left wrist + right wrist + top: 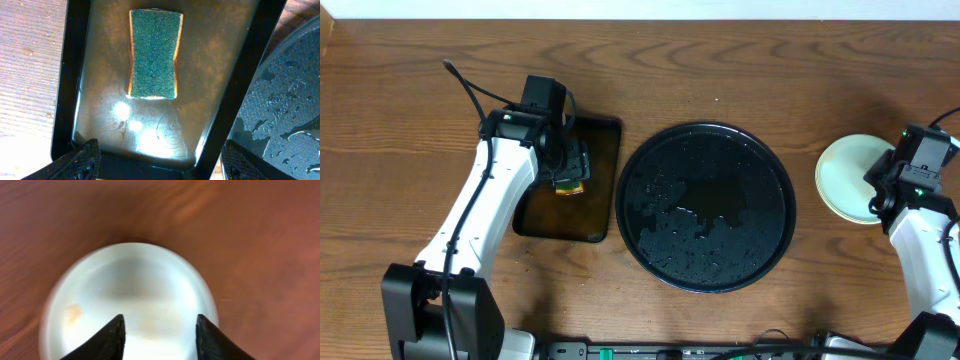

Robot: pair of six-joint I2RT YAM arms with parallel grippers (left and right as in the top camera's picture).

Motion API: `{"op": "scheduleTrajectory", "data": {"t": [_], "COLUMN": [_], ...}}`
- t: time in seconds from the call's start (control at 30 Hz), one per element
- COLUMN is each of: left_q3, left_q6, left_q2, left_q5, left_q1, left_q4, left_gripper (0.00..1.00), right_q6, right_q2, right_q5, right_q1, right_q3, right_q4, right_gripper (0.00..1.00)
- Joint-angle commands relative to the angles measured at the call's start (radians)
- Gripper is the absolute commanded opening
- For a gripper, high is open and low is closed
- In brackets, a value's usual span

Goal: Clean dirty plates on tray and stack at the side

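plates point(845, 175) sit stacked at three o'clock, clear of the wet black tray point(720, 150); right gripper point(160, 330) gapes empty above them, left gripper point(161, 157) likewise over the sponge point(153, 54) at nine, job still under way.

Sponge point(153, 55) in rectangular tray point(100, 75), round tray point(707, 128) just right of it, plates point(845, 175), apparently stacked, on tabletop point(420, 80) farther right.

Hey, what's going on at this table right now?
The left gripper hangs open over a sponge lying in the brown tray. The black tray is wet and holds nothing. The plates sit stacked on the table to its right, the right gripper open above them.
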Motion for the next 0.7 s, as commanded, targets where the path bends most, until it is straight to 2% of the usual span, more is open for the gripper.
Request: {"op": "scheduleTrajectory", "data": {"t": [0.0, 0.13, 0.2, 0.3, 0.33, 0.37, 0.47, 0.67], "left_q3": [-0.002, -0.002, -0.002, -0.002, -0.002, -0.002, -0.006, -0.098], "left_q6": [-0.001, -0.001, -0.001, 0.000, 0.000, 0.000, 0.000, 0.003], "left_q2": [0.005, 0.005, 0.005, 0.005, 0.005, 0.005, 0.003, -0.087], "left_q5": [-0.002, -0.002, -0.002, -0.002, -0.002, -0.002, -0.002, -0.002], "left_q1": [-0.002, -0.002, -0.002, -0.002, -0.002, -0.002, -0.002, -0.021], "left_q4": [-0.003, -0.003, -0.007, -0.029, -0.042, -0.055, -0.104, -0.093], "left_gripper": [0.78, 0.78, 0.78, 0.78, 0.78, 0.78, 0.78, 0.78], "right_q6": [-0.070, -0.158, -0.186, -0.209, -0.209, -0.209, -0.209, -0.208], "right_q2": [-0.023, -0.023, -0.023, -0.023, -0.024, -0.025, -0.025, -0.081], "right_q5": [-0.310, -0.499, -0.505, -0.464, -0.456, -0.452, -0.442, -0.443], "right_q1": [0.023, 0.076, 0.107, 0.143, 0.150, 0.153, 0.153, 0.156], "right_q3": [0.019, 0.019, 0.019, 0.019, 0.019, 0.019, 0.018, 0.009], "right_q4": [0.005, -0.048, -0.097, -0.195, -0.236, -0.287, -0.418, -0.520], "right_gripper": [0.47, 0.52, 0.57, 0.78, 0.91, 0.99, 0.99, 0.99]}}
